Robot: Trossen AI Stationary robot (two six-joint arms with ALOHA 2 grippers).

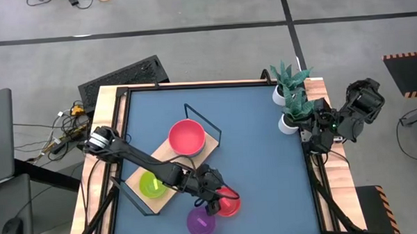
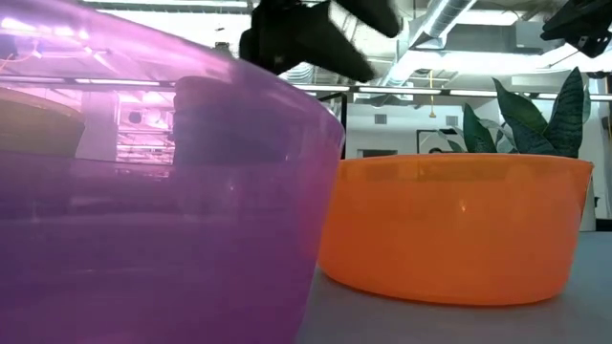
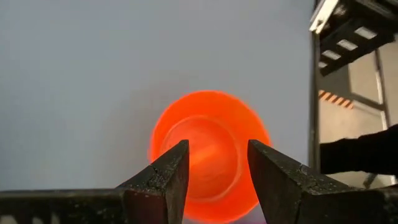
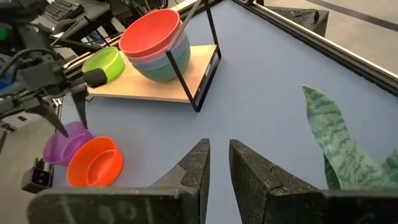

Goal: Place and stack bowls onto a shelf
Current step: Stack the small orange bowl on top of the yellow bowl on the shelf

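On the blue bench, the wooden shelf at centre-left carries a stack of large bowls and a lime green bowl. Lower centre, the left pincer hangs open directly above the small orange bowl, holding nothing; the purple bowl sits beside it. The right pincer idles, narrowly parted, upper right.

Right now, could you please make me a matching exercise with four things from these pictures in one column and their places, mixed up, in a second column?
Things:
1. stack of big bowls
2. lime green bowl
3. small orange bowl
4. left claw

Places:
A. on the blue table, beside the purple bowl
B. open, above the small orange bowl
C. on the shelf, at the end nearer the plants
D. on the shelf, at its other end

Pairs: 1-C, 2-D, 3-A, 4-B
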